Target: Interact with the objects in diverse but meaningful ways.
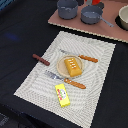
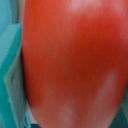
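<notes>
The red tomato point(image 2: 70, 60) fills almost the whole wrist view, very close to the camera, and my fingers show at its sides. A sliver of red at the top edge of the exterior view may be the same tomato point(image 1: 94, 2). The orange-yellow dotted bread block point(image 1: 73, 66) lies on a small tan plate point(image 1: 61, 67) in the middle of the placemat. Near the placemat's front edge is the flat yellow packet point(image 1: 62, 95). The dark-brown sausage point(image 1: 41, 59) rests at the placemat's edge toward the exterior view's left.
A striped placemat point(image 1: 35, 85) covers a black table. A wooden-handled fork point(image 1: 65, 80) and knife point(image 1: 82, 57) flank the plate. On a pink board point(image 1: 75, 25) behind stand two grey pots point(image 1: 67, 7) point(image 1: 91, 15) and a white bowl point(image 1: 123, 17).
</notes>
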